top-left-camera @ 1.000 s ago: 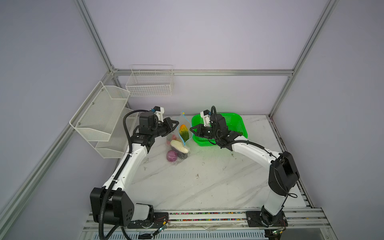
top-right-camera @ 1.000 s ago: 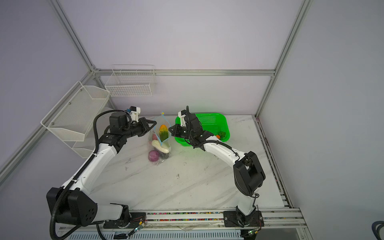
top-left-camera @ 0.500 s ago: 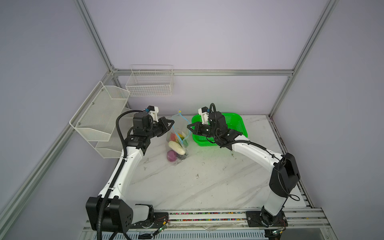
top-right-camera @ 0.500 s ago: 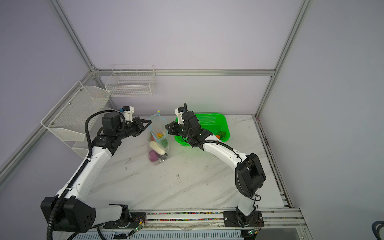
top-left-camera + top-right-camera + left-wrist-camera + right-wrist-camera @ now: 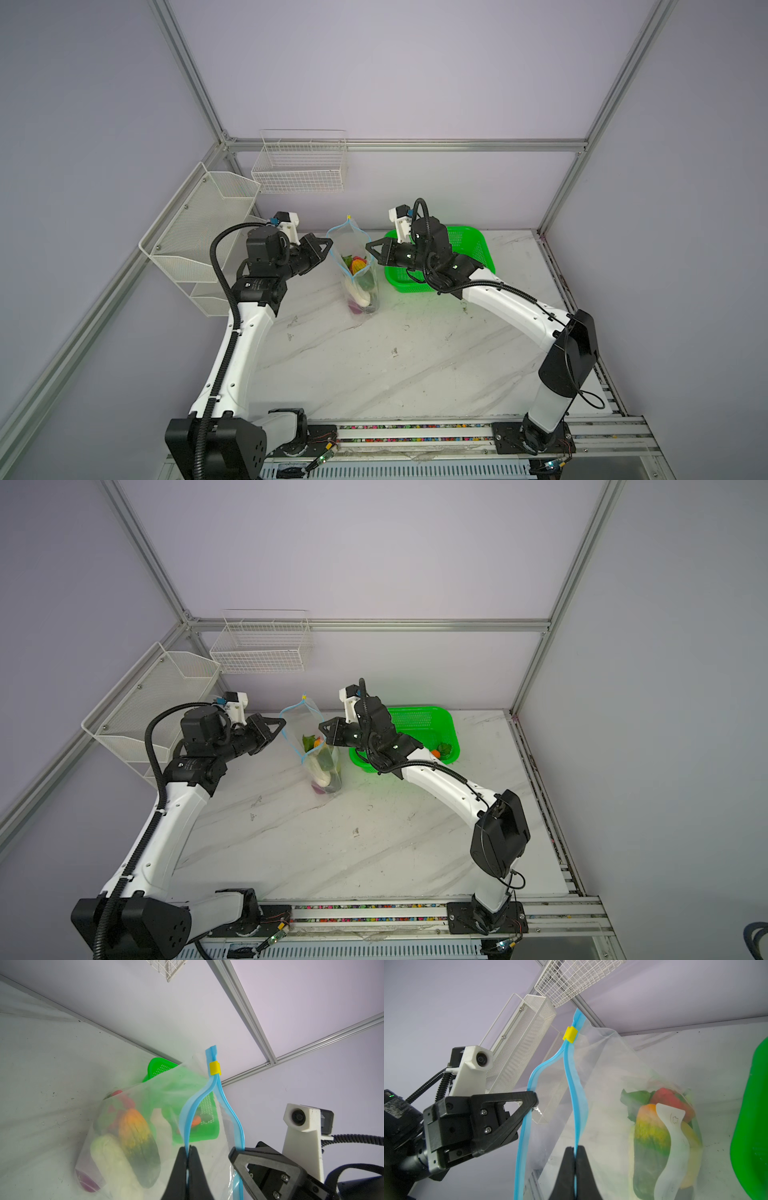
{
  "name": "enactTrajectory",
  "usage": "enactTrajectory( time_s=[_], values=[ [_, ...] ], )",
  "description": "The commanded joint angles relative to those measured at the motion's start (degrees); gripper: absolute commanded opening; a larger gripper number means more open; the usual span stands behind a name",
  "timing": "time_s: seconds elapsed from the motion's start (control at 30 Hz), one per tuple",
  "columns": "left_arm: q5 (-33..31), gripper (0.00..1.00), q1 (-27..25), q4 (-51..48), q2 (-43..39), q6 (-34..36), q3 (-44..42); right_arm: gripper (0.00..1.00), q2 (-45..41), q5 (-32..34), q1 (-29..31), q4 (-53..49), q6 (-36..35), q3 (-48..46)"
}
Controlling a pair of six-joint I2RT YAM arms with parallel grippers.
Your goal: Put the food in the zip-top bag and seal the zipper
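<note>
The zip-top bag [image 5: 358,291] [image 5: 328,771] hangs upright between my two grippers, its bottom on the marble table and its mouth held open. The food [image 5: 135,1132] [image 5: 652,1132] lies inside: a white oblong [image 5: 110,1157], a purple onion [image 5: 87,1182] and a red pepper [image 5: 664,1095] among it. The left gripper [image 5: 330,242] [image 5: 284,722] [image 5: 188,1148] is shut on one side of the zipper [image 5: 195,1103]. On the opposite side of that light blue strip [image 5: 576,1093], the right gripper [image 5: 368,246] [image 5: 321,726] [image 5: 575,1148] is shut. The yellow slider [image 5: 214,1068] [image 5: 570,1034] sits at the strip's top end.
A green basket [image 5: 469,249] [image 5: 424,725] [image 5: 753,1126] stands just behind the right gripper, with a carrot [image 5: 435,753] and greens [image 5: 444,748] in it. A white mesh shelf [image 5: 199,224] hangs at the left wall and a wire basket [image 5: 299,166] on the back wall.
Both grippers have shifted left and a little upward with the bag's edges. The bag now hangs more upright and the food has slumped toward its bottom.
</note>
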Motion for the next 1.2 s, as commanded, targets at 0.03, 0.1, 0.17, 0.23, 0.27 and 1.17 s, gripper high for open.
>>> enactTrajectory(
  time_s=[0.03,0.1,0.17,0.23,0.27,1.17],
  values=[
    [0.22,0.0,0.31,1.91,-2.44,1.0,3.17,0.02,-1.78,0.94,0.94,0.33,-0.88,2.4],
    [-0.29,0.0,0.35,2.32,-1.88,1.06,3.17,0.02,-1.23,0.83,1.34,0.33,-0.98,3.25],
    [2.05,0.0,0.44,2.33,-0.09,0.4,3.66,0.03,-0.34,0.46,1.57,0.36,-0.89,3.61],
    [2.89,0.0,0.43,2.28,0.18,0.2,3.71,0.03,0.08,0.37,1.57,0.71,-0.64,3.42],
    [2.19,0.0,0.39,1.99,-0.39,0.52,3.55,0.03,0.12,0.33,1.57,1.09,-0.37,3.01],
    [4.98,0.0,-4.15,4.88,5.71,1.39,0.1,0.46,-3.8,7.39,-2.72,-10.03,-1.82,-2.05]
  ],
)
